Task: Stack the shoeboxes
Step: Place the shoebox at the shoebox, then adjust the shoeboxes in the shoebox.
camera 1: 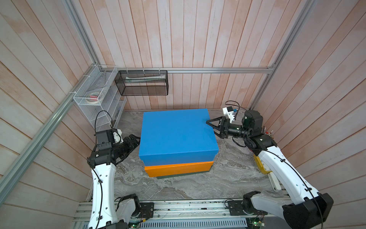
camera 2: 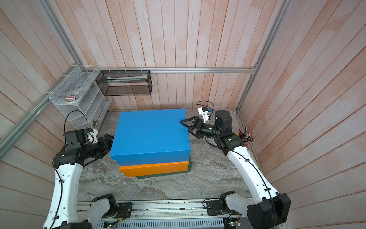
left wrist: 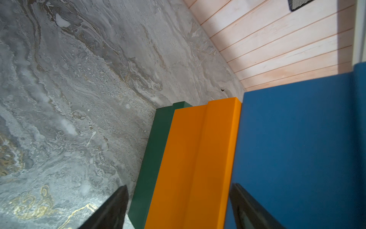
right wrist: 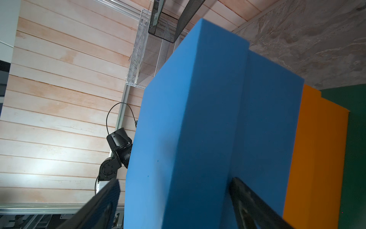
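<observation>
Pale pink-washed plank walls (camera 1: 198, 39) close in the cell on three sides, with an aluminium frame rail (camera 1: 217, 70) running across the far wall. Down below, a grey marble-patterned tabletop (camera 1: 227, 178) with swirling veins.

Middle of the table, toward the far side, there's the stack. The blue shoebox (camera 1: 176, 132) sits on top, the orange shoebox (camera 1: 178, 168) under it, and the dark green shoebox (camera 2: 158, 175) is at the bottom, showing just a sliver along the near edge and the right corner. The blue one overhangs the orange on the left.

In the far left corner stands a white wire rack (camera 1: 95, 93) with tape rolls in its top tier. Beside it a black mesh wall basket (camera 1: 142, 83) hangs off the rail.

Now the claws. The left gripper (camera 1: 138, 143) is at the stack's left side with its jaws spread wide. In the left wrist view one of its fingers (left wrist: 249, 206) lies against the blue side, with the orange and green sides in the gap; whether it presses, I cannot tell. The right gripper (camera 1: 213, 128) is wide open too, straddling the blue lid's right edge, with one of its fingers (right wrist: 251, 200) down along the box's side. Neither is clamped on anything.

Far right, in a top view, a cup of pencils (camera 2: 247, 136) sits by the wall.
</observation>
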